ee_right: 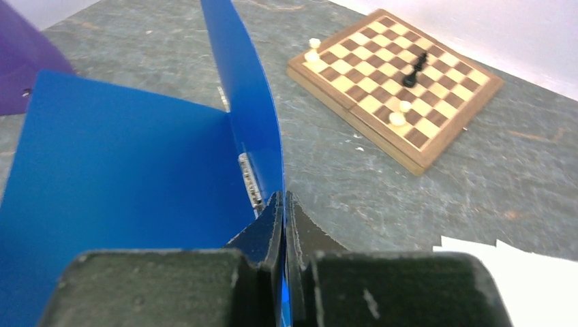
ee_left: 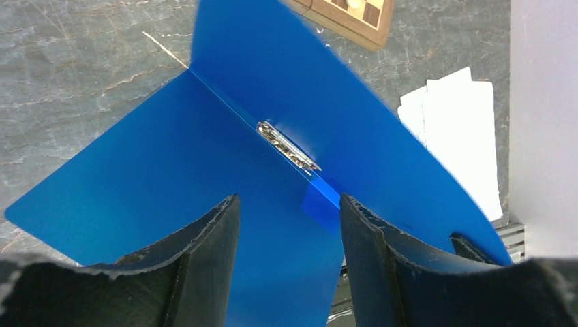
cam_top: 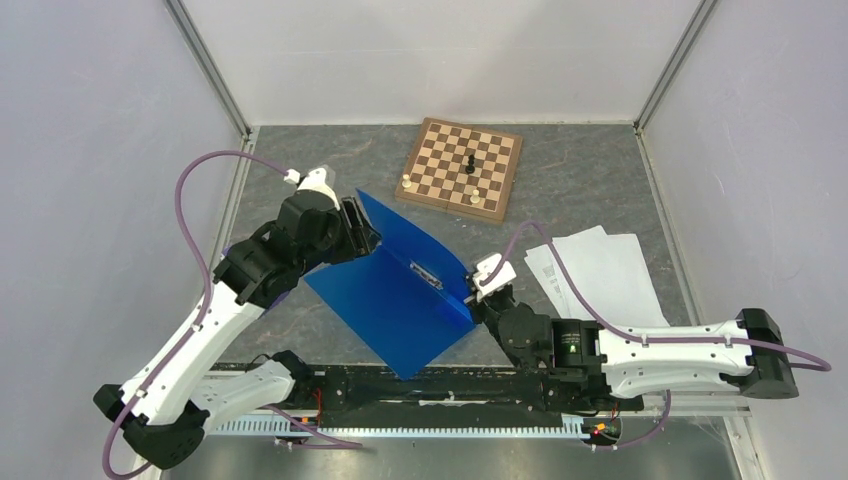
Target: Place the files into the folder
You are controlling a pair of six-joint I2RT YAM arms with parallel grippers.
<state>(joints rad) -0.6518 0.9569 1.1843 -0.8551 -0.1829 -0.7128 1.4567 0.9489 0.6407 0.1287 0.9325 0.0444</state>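
The right gripper is clamped on the near edge of the raised cover of the blue folder. The folder lies open at table centre, metal clip exposed along the spine. The left gripper sits at the folder's far-left corner, fingers apart. The white files lie right of the folder. The chessboard lies beyond.
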